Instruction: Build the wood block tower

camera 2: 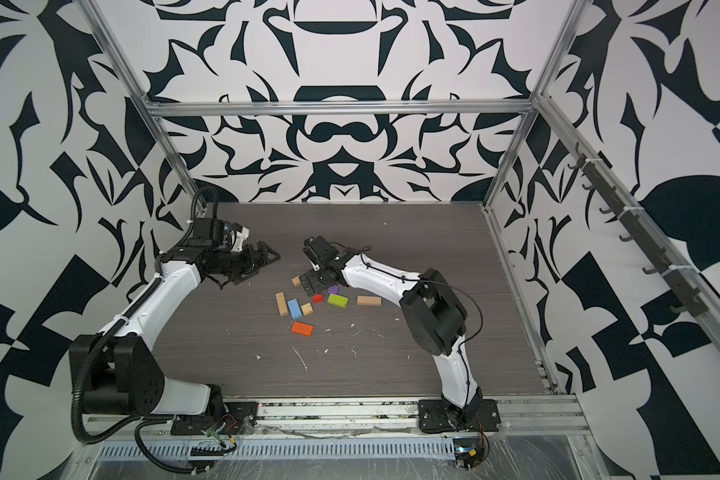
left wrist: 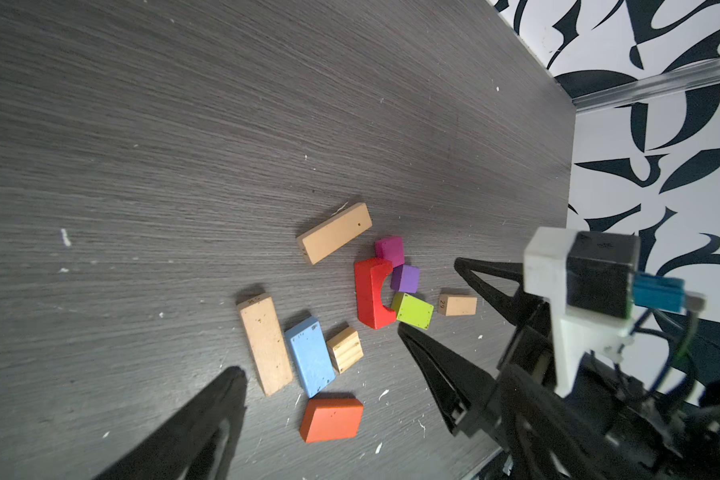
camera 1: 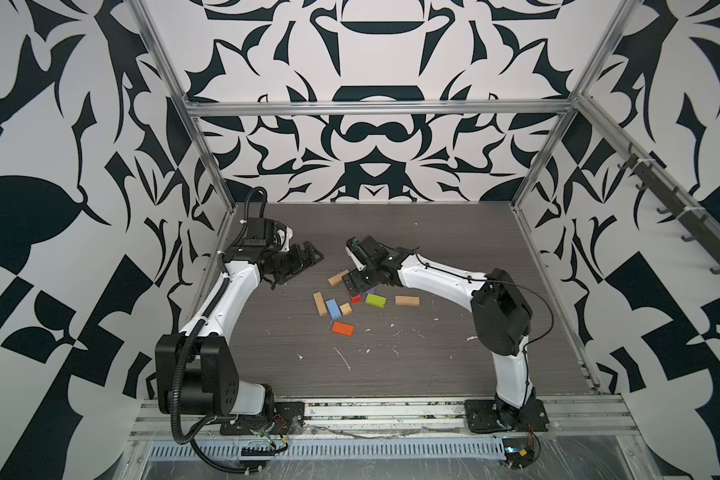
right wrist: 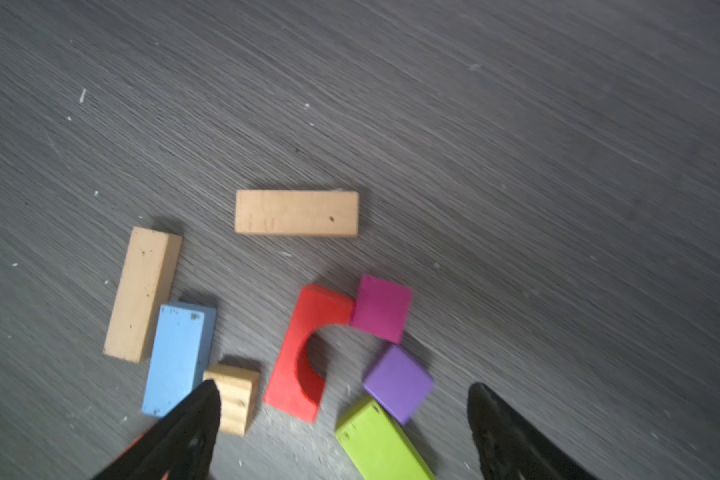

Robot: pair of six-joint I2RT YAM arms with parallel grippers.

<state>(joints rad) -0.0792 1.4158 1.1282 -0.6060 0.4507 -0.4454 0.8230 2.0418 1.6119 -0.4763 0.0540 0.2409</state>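
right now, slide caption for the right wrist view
Loose wooden blocks flat on the table, red arch touching magenta cube, nothing stacked

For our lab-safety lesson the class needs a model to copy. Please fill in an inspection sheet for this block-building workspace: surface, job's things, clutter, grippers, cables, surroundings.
Surface: dark wood-grain tabletop, scuffed with white flecks.
Job's things: no tower begun; orange block, blue block, lime block, red arch, magenta cube, purple cube, ridged tan cube and three tan planks all lie loose on the tabletop.
Clutter: nothing seen.
Grippers: left gripper open, empty, off to the blocks' left; right gripper open, empty, over the pile.
Cables: black conduit along the left arm; thin black cable loops off the right arm.
Surroundings: black-and-white patterned walls, aluminium frame, hook rail on the right wall.
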